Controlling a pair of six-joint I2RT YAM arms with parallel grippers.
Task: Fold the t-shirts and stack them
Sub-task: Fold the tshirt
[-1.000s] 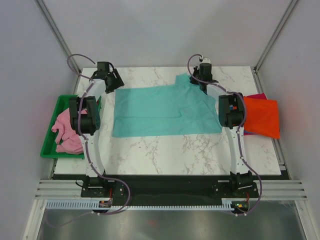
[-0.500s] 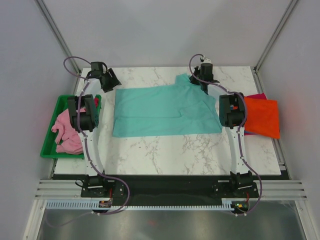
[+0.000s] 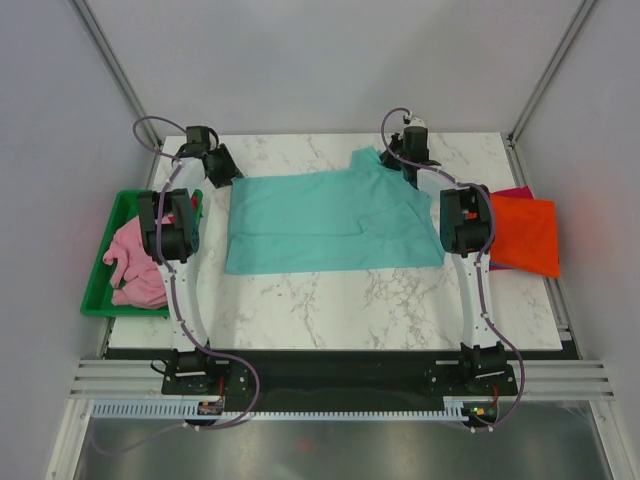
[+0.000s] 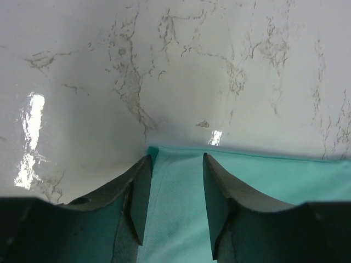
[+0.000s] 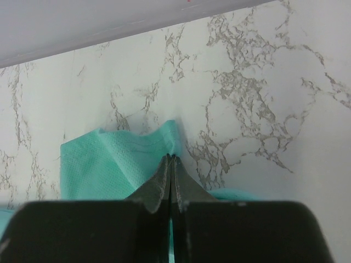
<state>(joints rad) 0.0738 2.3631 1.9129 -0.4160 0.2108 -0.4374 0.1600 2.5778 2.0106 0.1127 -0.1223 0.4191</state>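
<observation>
We see the teal t-shirt (image 3: 325, 222) spread out flat in the middle of the table (image 3: 330, 300). One short sleeve sticks out at its 1 o'clock corner. The right gripper (image 3: 398, 162) is at that sleeve. In its own wrist view its two fingers press tight together with a little bump of teal cloth pinched at their tips, so this claw is closed on the teal t-shirt. The left gripper (image 3: 226, 174) is at the shirt's 10 o'clock corner. In its wrist view its two fingers stand apart, one on each side of the corner. The cloth lies flat between them, so this claw is open and squeezes nothing. At 3 o'clock from the teal shirt, by the table's edge, a folded orange t-shirt (image 3: 525, 233) lies on top of a magenta t-shirt (image 3: 515, 192). We see only a strip of the magenta one. At 9 o'clock, at the table's side, a green tray (image 3: 95, 300) holds a crumpled pink t-shirt (image 3: 135, 265).
</observation>
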